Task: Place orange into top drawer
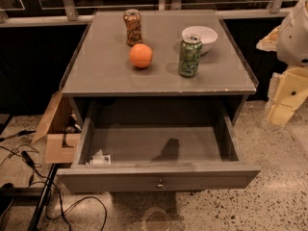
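On the cabinet top, the orange point(141, 55) sits free between the patterned can point(132, 27) and the green can point(190, 55), ready for you to pick; below, the top drawer point(110, 179) stands pulled out to receive it. The gripper point(288, 94) hangs at the right edge, well apart from the orange; it is open

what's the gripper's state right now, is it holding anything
Gripper: at the right edge, beside the cabinet; open. Orange lies on the cabinet top, not held.
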`<state>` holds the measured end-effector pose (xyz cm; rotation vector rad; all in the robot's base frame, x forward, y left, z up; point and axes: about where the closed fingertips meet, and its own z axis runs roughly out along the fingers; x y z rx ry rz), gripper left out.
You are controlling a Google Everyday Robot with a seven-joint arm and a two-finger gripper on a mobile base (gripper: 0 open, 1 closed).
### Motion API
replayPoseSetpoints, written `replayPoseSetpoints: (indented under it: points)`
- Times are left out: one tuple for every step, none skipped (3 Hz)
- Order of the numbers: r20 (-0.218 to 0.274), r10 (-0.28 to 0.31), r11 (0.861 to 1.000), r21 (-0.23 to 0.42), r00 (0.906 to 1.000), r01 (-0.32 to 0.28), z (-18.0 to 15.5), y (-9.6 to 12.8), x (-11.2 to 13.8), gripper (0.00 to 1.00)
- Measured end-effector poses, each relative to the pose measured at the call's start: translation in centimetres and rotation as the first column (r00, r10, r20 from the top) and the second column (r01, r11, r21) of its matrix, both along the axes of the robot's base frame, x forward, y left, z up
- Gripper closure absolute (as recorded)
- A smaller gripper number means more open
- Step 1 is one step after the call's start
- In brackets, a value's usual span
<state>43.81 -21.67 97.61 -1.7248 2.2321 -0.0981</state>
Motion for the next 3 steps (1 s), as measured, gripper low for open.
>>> replayPoseSetpoints:
  points:
    - [0.000,0.000,1.000,0.000,1.0000,0.000,0.0,0.0,0.0,0.00]
    - [0.000,0.000,1.000,0.000,1.0000,0.000,0.0,0.0,0.0,0.19]
    - [0.049,-0.013,1.000,0.010,0.9987,0.012,0.4,0.5,1.1,0.42]
